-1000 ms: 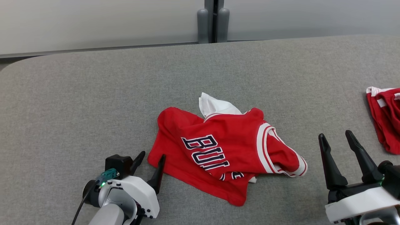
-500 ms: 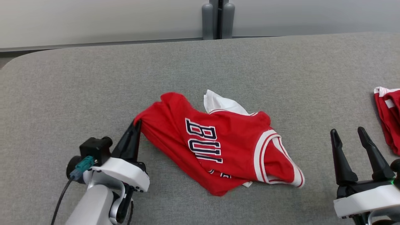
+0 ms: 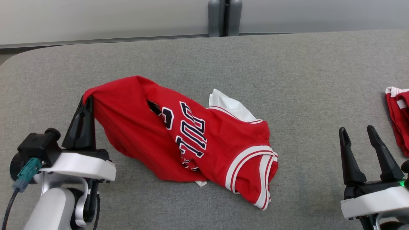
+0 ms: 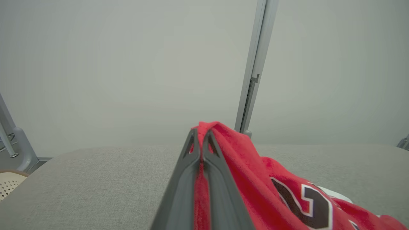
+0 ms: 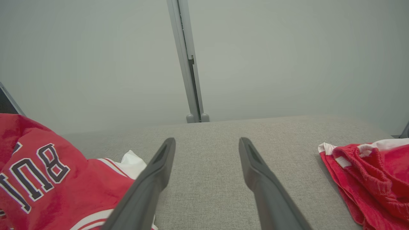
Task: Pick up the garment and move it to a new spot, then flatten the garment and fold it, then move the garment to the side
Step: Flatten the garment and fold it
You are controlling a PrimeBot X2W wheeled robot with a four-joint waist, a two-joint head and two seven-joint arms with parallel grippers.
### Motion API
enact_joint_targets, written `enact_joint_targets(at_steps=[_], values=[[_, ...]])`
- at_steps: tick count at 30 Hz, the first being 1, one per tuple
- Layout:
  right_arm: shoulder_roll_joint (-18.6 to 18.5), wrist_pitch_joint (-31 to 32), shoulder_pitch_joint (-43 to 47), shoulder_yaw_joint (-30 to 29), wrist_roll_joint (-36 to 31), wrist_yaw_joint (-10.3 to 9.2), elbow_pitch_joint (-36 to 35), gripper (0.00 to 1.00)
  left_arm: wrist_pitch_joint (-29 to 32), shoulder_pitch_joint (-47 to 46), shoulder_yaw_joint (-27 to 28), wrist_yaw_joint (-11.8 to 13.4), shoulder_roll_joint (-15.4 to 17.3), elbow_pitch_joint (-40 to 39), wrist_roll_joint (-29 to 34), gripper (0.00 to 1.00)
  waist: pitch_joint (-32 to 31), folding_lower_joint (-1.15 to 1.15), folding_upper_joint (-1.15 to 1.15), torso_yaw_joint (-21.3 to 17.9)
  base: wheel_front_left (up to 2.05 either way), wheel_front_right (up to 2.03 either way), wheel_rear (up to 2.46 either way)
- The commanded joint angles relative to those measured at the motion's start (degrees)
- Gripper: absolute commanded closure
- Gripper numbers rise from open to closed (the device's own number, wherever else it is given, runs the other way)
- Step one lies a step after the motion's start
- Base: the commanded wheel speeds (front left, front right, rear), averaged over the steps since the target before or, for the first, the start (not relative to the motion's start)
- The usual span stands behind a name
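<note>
Left gripper (image 3: 88, 101) pinches the crumpled red jersey's (image 3: 191, 140) soft corner.

Red garment (image 3: 223, 140), white trim, dark lettering: crumpled at desk (image 3: 287, 80) centre, corner toward left edge lifted clear

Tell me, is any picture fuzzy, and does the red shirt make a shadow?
Head view: sharp, evenly lit, faint shadow under the lifted red shirt by the left pincer. Left wrist view: shirt nearest the lens looks soft. Right wrist view: the wall post leans, likely wide-lens distortion.
</note>
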Motion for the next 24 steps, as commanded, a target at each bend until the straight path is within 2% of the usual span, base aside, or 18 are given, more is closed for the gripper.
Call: enact_joint_targets(at_steps=[1,5,9,13,14,15,16,19,24], values=[[-0.03,-0.6,-0.38,-0.23,0.35,0.0,0.08,0.0,0.72,1.07,1.03,1.21,0.74,0.8,-0.12,1.0,0.35,0.0,0.0,-0.42,0.0,0.0,0.0],[0.29,-0.69,-0.78,-0.46,0.38,0.0,0.41,0.0,1.59,3.01,2.9,2.01,0.9,4.29,-2.22,1.0,1.1,0.0,0.0,-0.93,0.0,0.0,0.0],[0.45,-1.0,-1.34,-0.41,0.48,0.0,1.23,0.0,1.37,4.22,3.74,0.54,0.04,11.46,-5.02,1.0,1.98,0.0,0.0,-1.41,0.0,0.0,0.0],[0.59,-1.27,-1.85,-0.51,0.58,0.0,1.86,0.0,-0.41,3.45,4.11,-2.18,-1.34,19.64,-7.66,1.0,2.73,0.0,0.0,-1.53,0.0,0.0,0.0],[0.58,-1.24,-1.96,-0.62,0.6,0.0,1.98,0.0,-1.16,3.01,4.15,-3.13,-2.0,21.12,-8.54,0.83,2.77,0.0,0.0,-1.46,0.0,0.0,0.0],[0.6,-1.23,-2.04,-0.65,0.63,0.0,2.09,0.0,-1.94,2.72,4.15,-3.76,-2.26,22.37,-8.79,0.32,2.77,0.0,0.0,-1.38,0.0,0.0,0.0],[0.54,-1.24,-2.11,-0.69,0.59,0.0,2.16,0.0,-2.82,2.52,4.05,-4.4,-2.25,23.38,-8.73,0.0,2.7,0.0,0.0,-1.31,0.0,0.0,0.0],[0.09,-1.38,-2.24,-1.05,0.23,0.0,1.79,0.0,-5.6,1.75,4.27,-4.59,-3.05,23.97,-7.95,0.0,2.06,0.0,0.0,-0.8,0.0,0.0,0.0],[-0.53,-0.75,-1.56,-1.1,0.15,0.0,1.06,0.0,-7.6,2.53,5.73,-4.2,-3.51,19.16,-5.45,0.0,-0.39,0.0,0.0,0.06,0.0,0.0,0.0]])
